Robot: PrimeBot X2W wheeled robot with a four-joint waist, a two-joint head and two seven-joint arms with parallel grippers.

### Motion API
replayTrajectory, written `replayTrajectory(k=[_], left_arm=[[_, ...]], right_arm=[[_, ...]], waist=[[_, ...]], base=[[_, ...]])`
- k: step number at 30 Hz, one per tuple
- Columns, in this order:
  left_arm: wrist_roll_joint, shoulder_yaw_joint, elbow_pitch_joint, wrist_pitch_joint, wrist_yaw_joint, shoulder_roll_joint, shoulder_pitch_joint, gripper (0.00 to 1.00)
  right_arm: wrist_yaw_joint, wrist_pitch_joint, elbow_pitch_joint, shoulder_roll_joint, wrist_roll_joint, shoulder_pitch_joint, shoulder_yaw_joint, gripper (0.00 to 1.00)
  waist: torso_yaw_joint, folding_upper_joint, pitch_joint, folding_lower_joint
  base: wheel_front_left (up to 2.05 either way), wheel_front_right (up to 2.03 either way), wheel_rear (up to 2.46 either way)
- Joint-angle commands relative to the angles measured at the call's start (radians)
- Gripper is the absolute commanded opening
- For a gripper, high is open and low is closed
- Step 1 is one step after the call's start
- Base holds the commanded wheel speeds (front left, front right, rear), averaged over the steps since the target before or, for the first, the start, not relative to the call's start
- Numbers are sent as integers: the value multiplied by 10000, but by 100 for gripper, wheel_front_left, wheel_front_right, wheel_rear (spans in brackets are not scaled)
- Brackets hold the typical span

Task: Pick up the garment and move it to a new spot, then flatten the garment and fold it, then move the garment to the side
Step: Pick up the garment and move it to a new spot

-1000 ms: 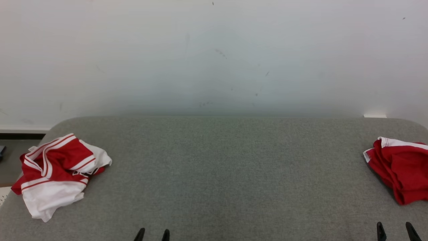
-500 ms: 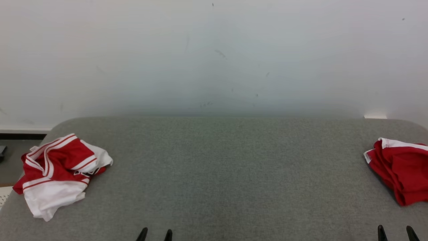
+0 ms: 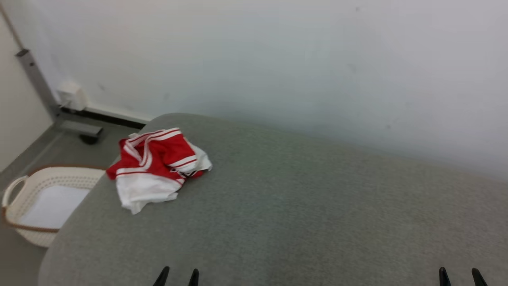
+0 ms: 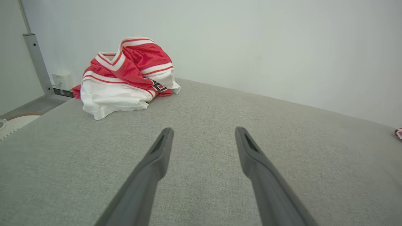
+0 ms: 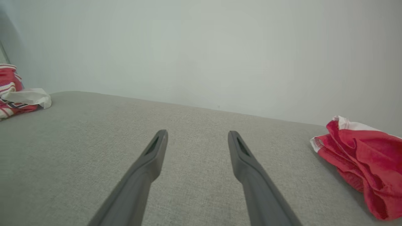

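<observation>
A crumpled red and white garment [image 3: 158, 167] lies near the far left corner of the grey padded table [image 3: 297, 206]. In the left wrist view the same garment [image 4: 125, 75] sits ahead and to the left of my left gripper [image 4: 202, 133], well apart from it. That left gripper [image 3: 176, 277] is open and holds nothing. My right gripper [image 3: 458, 276] is also open and empty, low over the table [image 5: 198, 135]. A second, mostly red garment [image 5: 361, 157] lies bunched to its right, and the first garment [image 5: 19, 94] shows at that view's left edge.
A cream laundry basket [image 3: 16, 190] stands on the floor just past the table's left edge. A grey metal post [image 3: 37, 83] and a white wall box [image 3: 71, 95] are behind it. A pale wall runs close along the table's far side.
The head camera has swung to the left, so the red and white garment now sits nearer the middle and the basket has come into view. Both grippers stay open.
</observation>
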Motion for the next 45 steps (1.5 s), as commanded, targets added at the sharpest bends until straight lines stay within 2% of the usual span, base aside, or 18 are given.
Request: replayTrajectory(k=[1, 4, 11, 18, 24, 27, 36, 41, 45], left_arm=[[70, 52, -11, -5, -10, 80, 102, 100], [50, 275, -121, -5, -12, 90, 219, 100], [-89, 642, -532, -5, 94, 39, 326, 100], [-209, 600, -423, -5, -6, 27, -91, 100], [-424, 1056, -108, -5, -96, 370, -1379, 100], [-623, 1258, 193, 75, -148, 717, -2488, 100], [-1157, 1889, 1549, 1359, -166, 1809, -6556, 100], [-1700, 2166, 3224, 2488, -81, 2122, -8349, 100], [-1684, 2237, 4751, 3338, 115, 2497, -9394, 100]], right_arm=[[-28, -27, 20, -2, 45, -91, 18, 100], [-28, -29, 15, 1, 56, -349, 262, 100], [-28, -28, 284, -11, -184, -998, 693, 100], [-28, -28, 241, -9, 32, -564, 565, 100], [-28, -23, 60, -14, -373, -530, 533, 100], [-28, -13, -172, -37, -756, -855, 461, 100], [-28, -13, -720, -947, -1236, -2480, 495, 100], [-28, 22, -981, -1408, -1300, -3144, 409, 100], [-28, 147, -1169, -1627, -1299, -3450, 481, 100]], waist=[[1156, 0, -6, 0], [1752, 0, 95, 0], [1986, 0, 381, 0], [1824, 0, 203, 0], [1099, 0, 779, 0], [703, 0, 1627, 0], [-227, 0, 4751, 0], [-487, 0, 5770, 0], [-663, 0, 6235, 0]], base=[[0, 0, 0], [0, 0, 0], [0, 0, 0], [0, 0, 0], [0, 0, 0], [0, 0, 0], [0, 0, 0], [0, 0, 0], [0, 0, 0]])
